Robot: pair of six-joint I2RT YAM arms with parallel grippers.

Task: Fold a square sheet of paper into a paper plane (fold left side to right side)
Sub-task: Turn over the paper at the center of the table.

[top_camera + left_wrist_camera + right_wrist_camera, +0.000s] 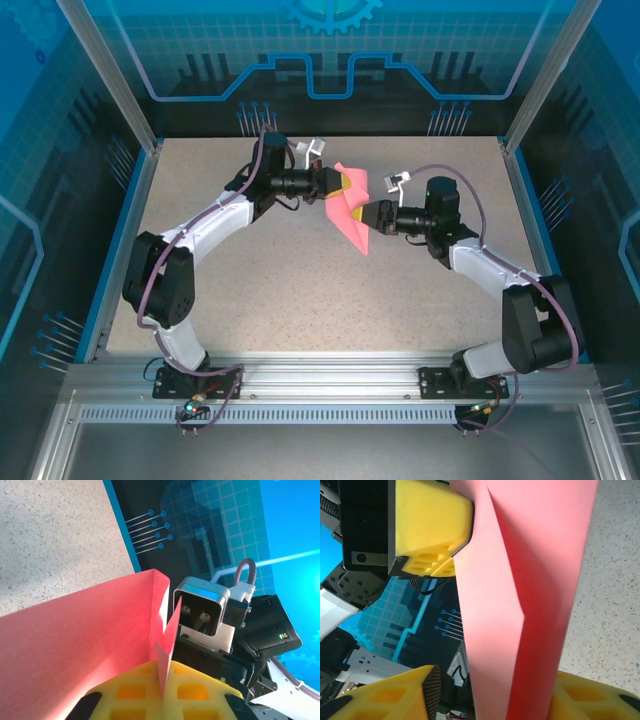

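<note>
The left gripper (162, 694) had its yellow jaws pinched shut on an upright flap of the thin pink-red sheet of paper (75, 645). The right gripper (495, 695) straddled the sheet with a yellow finger on either side and a dark gap beside one, so it was not yet pinching it. The sheet was held up over the speckled beige tabletop (300, 290). It was part-folded in layers, crisply creased, and tapered to a sharp tip toward the arm bases.
</note>
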